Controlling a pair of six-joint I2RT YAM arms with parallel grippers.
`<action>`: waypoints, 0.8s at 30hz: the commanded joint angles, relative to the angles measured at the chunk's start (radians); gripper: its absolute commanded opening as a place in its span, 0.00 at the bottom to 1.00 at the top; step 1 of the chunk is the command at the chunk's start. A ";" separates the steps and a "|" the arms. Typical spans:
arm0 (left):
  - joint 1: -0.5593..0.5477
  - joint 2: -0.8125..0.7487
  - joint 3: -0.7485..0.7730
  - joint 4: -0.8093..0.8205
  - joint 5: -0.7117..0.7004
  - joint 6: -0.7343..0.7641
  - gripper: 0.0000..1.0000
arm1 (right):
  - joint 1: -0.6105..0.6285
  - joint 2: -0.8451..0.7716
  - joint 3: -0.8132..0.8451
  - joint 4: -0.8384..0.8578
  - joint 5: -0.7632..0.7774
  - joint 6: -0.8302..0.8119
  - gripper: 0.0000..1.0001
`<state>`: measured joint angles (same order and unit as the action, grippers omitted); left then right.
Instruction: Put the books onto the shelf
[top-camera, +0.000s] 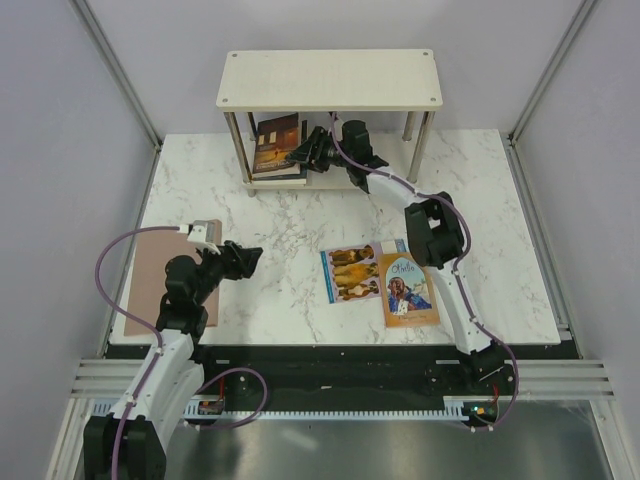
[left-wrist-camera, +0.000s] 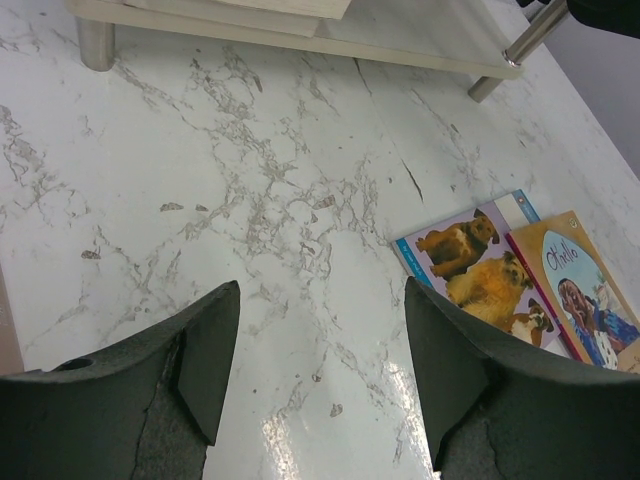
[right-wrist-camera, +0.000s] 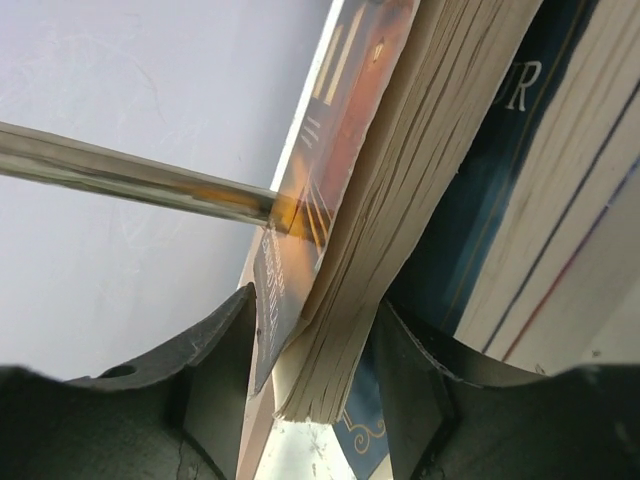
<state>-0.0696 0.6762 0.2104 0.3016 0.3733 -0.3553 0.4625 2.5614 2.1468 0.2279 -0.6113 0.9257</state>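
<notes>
The right gripper (top-camera: 306, 152) reaches in under the top board of the shelf (top-camera: 330, 78) at the far side. Its fingers straddle the page edge of the top book (right-wrist-camera: 400, 140) of a stack (top-camera: 277, 143) on the left of the lower tier; whether they pinch it or are loose I cannot tell. The dog book (top-camera: 352, 272) and the portrait book (top-camera: 407, 290) lie flat, touching, on the marble table (top-camera: 280, 215) right of centre. The left gripper (top-camera: 245, 258) hovers spread and empty over the table's left, beside a pinkish-brown sheet (top-camera: 150, 270).
</notes>
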 joint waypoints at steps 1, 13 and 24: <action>-0.001 -0.001 0.012 0.039 0.021 0.022 0.73 | 0.008 -0.079 -0.013 -0.166 0.065 -0.111 0.57; -0.035 0.062 0.030 0.057 0.019 0.035 0.74 | 0.008 -0.351 -0.253 -0.354 0.347 -0.342 0.59; -0.427 0.550 0.332 0.096 -0.091 0.108 0.72 | -0.016 -0.763 -0.762 -0.406 0.577 -0.473 0.59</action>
<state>-0.3920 1.0729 0.3950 0.3370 0.3138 -0.3103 0.4637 1.9270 1.5177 -0.1658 -0.1543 0.5220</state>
